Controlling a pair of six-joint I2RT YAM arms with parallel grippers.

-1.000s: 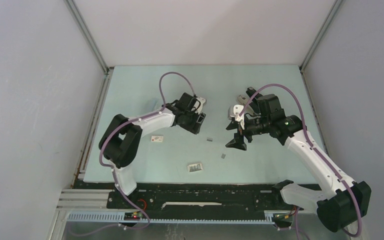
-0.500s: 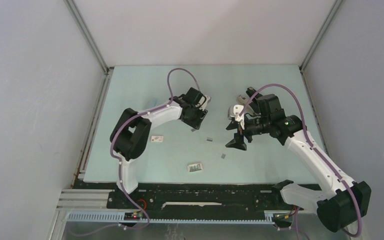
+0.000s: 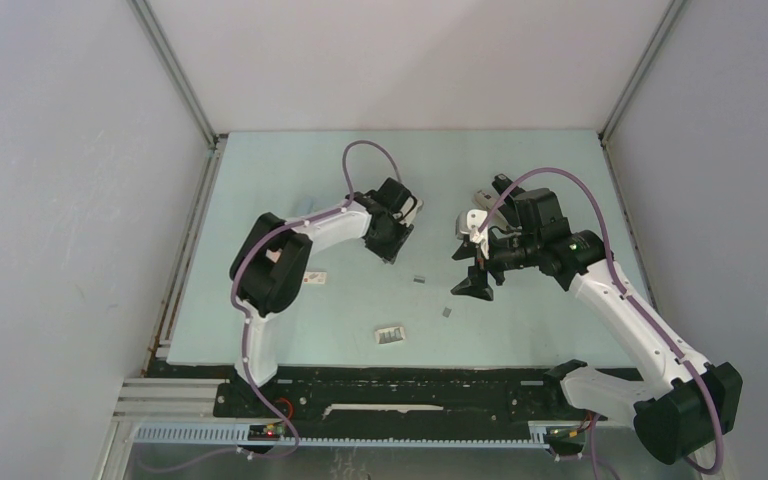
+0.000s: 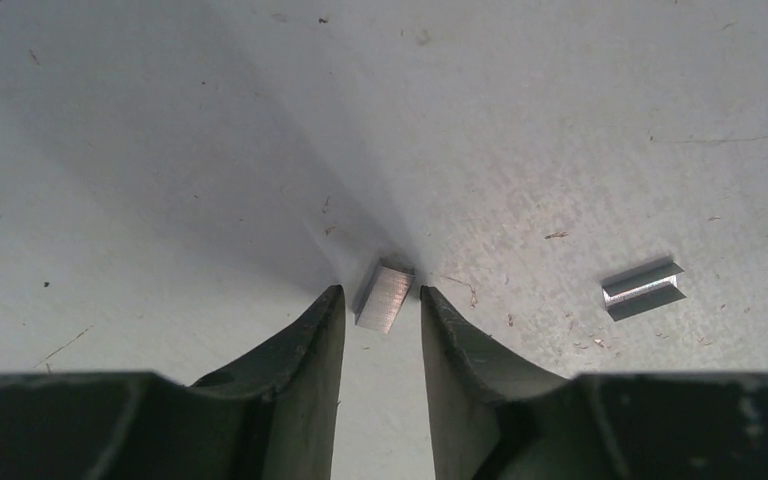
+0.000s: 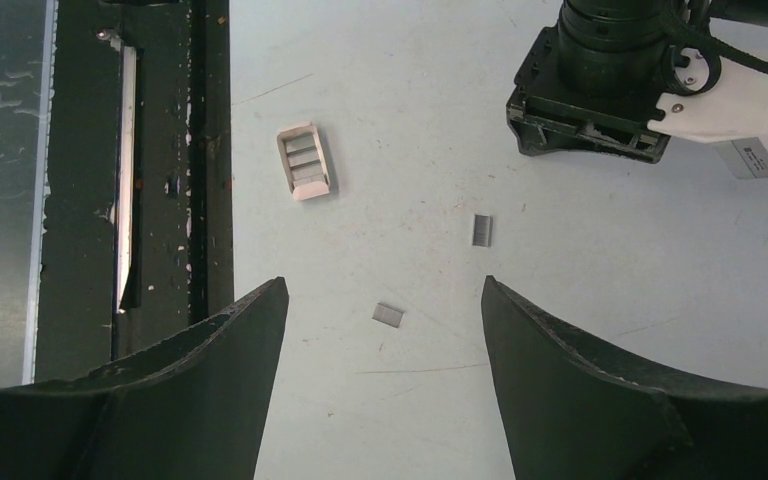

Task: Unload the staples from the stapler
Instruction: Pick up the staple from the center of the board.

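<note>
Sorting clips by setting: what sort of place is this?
Likely a lab robot cell: pale table walled by white panels on metal framing, left arm and right arm bolted at its near edge.

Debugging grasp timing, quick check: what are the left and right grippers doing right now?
Left gripper: part open around a staple strip, no grip evident.
Right gripper: open wide, holding nothing.
</note>
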